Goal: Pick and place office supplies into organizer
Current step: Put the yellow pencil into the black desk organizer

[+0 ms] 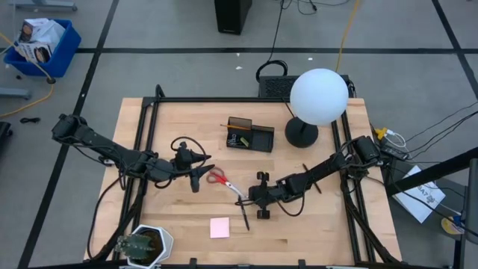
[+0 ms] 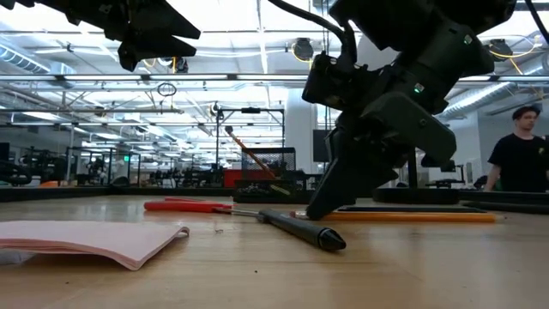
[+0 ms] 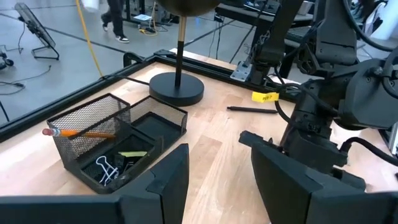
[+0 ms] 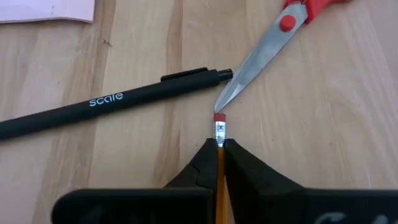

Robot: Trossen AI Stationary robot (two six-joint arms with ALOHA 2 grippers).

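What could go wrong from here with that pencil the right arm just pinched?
The right gripper holds the pencil near its eraser end, so the long free end may swing or slip on lifting. The scissors tip and the black pen lie right beside the eraser and could get nudged.

We note a lamp with a white globe point(image 1: 319, 96) on a round black base point(image 1: 302, 134) at the far right of the wooden surface point(image 1: 179, 217). A potted plant point(image 1: 142, 246) sits at its near left corner. On the floor beyond stands a blue bin point(image 1: 45, 46). In the low view a person in a black shirt point(image 2: 520, 159) stands behind the surface.
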